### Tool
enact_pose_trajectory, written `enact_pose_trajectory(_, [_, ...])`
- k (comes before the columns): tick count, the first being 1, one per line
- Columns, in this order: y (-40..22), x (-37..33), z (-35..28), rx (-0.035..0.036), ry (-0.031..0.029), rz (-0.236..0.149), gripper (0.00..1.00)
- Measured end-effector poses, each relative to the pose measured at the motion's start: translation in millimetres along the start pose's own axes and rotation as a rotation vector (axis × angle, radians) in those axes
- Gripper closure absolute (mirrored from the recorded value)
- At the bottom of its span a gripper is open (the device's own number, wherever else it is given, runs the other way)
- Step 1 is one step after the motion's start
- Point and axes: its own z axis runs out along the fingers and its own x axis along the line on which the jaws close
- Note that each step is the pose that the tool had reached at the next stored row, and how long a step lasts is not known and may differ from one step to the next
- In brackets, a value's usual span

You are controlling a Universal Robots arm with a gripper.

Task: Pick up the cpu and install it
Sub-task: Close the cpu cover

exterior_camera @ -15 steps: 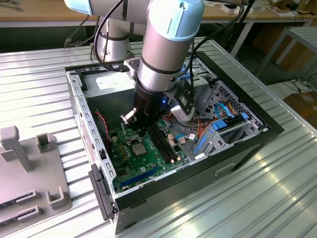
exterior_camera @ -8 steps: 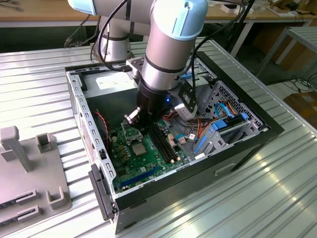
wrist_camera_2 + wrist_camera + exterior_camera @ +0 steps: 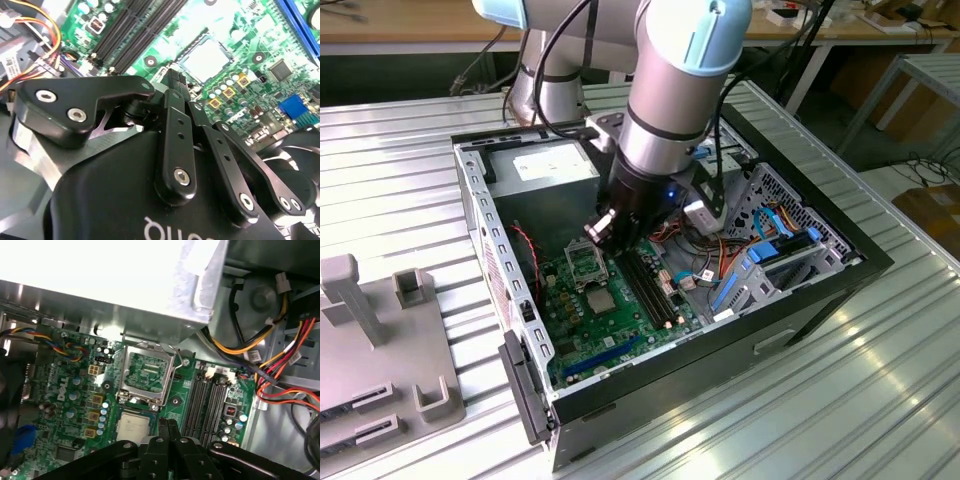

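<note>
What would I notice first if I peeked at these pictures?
The big grey robot arm reaching down into the open computer case grabs the eye first, in the middle of the exterior view. Its black gripper hangs with its fingers pressed together just above the bright green motherboard. Right beside the fingertips lies the shiny silver cpu, in the open socket.

Claw: matte black linkage bars, silver screws at pivots, white lettering on body behind. Above claw, black wrist block showed small blue light. Arm further up was silver-grey tube with pale blue cap on joint. Black cables looped alongside.
</note>
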Motion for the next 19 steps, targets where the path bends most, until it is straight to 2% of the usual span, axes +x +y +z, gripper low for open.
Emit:
enact_pose_trajectory(7, [6.2,-10.4,-0.1,0.0007,0.0004,-0.024,0.89])
enact_pose_trajectory(13, [7.7,-14.4,-0.2,0.001,0.0006,-0.035,0.89])
enact_pose_trajectory(19, [7.9,-15.0,-0.2,0.0011,0.0006,-0.038,0.89])
